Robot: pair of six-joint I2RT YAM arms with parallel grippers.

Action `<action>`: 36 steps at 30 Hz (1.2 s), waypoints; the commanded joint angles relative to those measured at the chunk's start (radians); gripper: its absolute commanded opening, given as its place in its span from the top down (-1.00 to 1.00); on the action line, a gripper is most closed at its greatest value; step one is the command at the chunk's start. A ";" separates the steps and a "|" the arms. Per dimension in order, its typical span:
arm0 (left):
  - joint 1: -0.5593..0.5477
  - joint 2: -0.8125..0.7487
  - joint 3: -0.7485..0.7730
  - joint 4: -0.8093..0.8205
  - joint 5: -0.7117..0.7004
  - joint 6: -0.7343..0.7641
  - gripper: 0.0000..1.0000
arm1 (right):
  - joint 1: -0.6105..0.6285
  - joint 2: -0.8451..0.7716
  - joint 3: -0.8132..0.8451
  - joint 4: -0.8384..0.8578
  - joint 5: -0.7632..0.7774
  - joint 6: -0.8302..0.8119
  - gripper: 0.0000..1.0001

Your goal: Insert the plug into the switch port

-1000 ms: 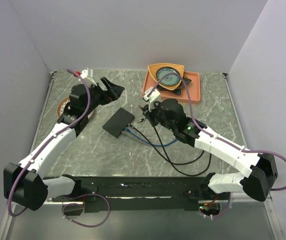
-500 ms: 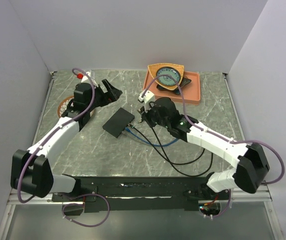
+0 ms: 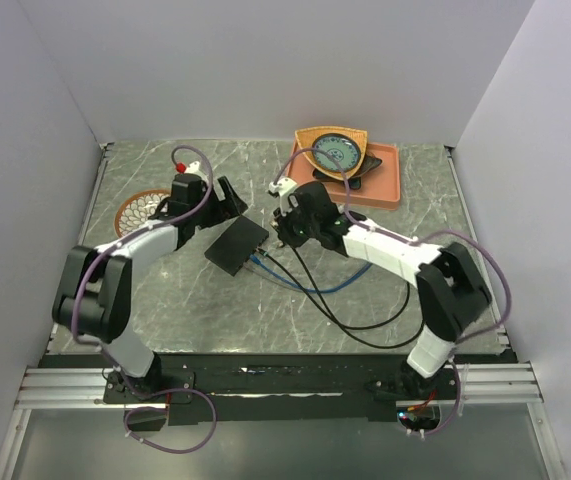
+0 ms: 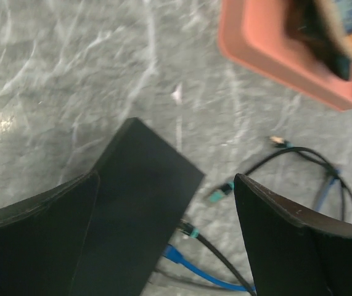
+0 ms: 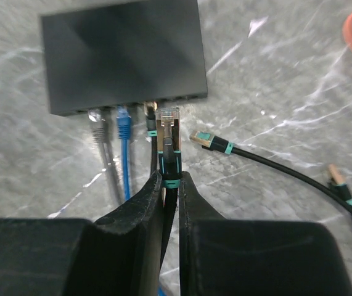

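Observation:
The switch (image 3: 237, 246) is a flat matte-black box; its port edge (image 5: 163, 102) faces my right gripper. A grey cable (image 5: 100, 132), a blue cable (image 5: 123, 126) and a black cable (image 5: 149, 117) sit in ports along that edge. My right gripper (image 5: 171, 179) is shut on the cable just behind the plug (image 5: 167, 117), whose clear tip points at the port edge, a short way off it. My left gripper (image 4: 166, 179) stands open over the switch's (image 4: 139, 203) far corner, touching nothing. From above, the left gripper (image 3: 228, 199) and the right gripper (image 3: 282, 233) flank the switch.
An orange tray (image 3: 380, 186) holding a round dish stands at the back right. A round woven coaster (image 3: 145, 209) lies at the left. Loose black cables with teal-banded plugs (image 5: 204, 139) trail right of the switch; cable loops (image 3: 365, 320) lie toward the near edge.
The left arm has folded in and its open gripper has dropped toward the switch's far corner. The right gripper has carried the plug slightly left, closer to the port edge.

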 commanded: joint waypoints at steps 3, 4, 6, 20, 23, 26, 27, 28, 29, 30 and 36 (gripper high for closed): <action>0.015 0.133 0.084 0.011 -0.008 0.038 -0.93 | -0.019 0.132 0.116 -0.023 -0.061 0.019 1.00; 0.018 0.145 0.089 0.011 -0.003 0.039 -0.92 | -0.020 0.163 0.140 -0.031 -0.064 0.016 1.00; 0.021 0.178 0.101 0.011 -0.002 0.041 -0.92 | -0.020 0.191 0.154 -0.043 -0.066 0.017 1.00; 0.044 0.241 0.089 0.058 0.078 0.052 -0.94 | -0.024 0.292 0.088 -0.027 -0.128 0.035 1.00; 0.042 0.254 0.093 0.069 0.097 0.047 -0.96 | -0.023 0.316 0.101 -0.040 -0.119 0.037 1.00; 0.045 0.259 0.093 0.069 0.103 0.047 -0.96 | -0.028 0.349 0.124 -0.060 -0.118 0.037 1.00; 0.045 0.258 0.093 0.072 0.112 0.047 -0.96 | -0.033 0.358 0.136 -0.073 -0.116 0.035 1.00; 0.045 0.256 0.092 0.077 0.116 0.049 -0.96 | -0.036 0.372 0.141 -0.074 -0.109 0.037 1.00; 0.045 0.255 0.090 0.078 0.116 0.047 -0.96 | -0.039 0.378 0.141 -0.076 -0.104 0.040 1.00; 0.045 0.253 0.090 0.081 0.121 0.047 -0.97 | -0.046 0.382 0.141 -0.076 -0.098 0.043 1.00; 0.045 0.258 0.086 0.083 0.143 0.056 -0.98 | -0.083 0.389 0.153 -0.073 -0.072 0.069 1.00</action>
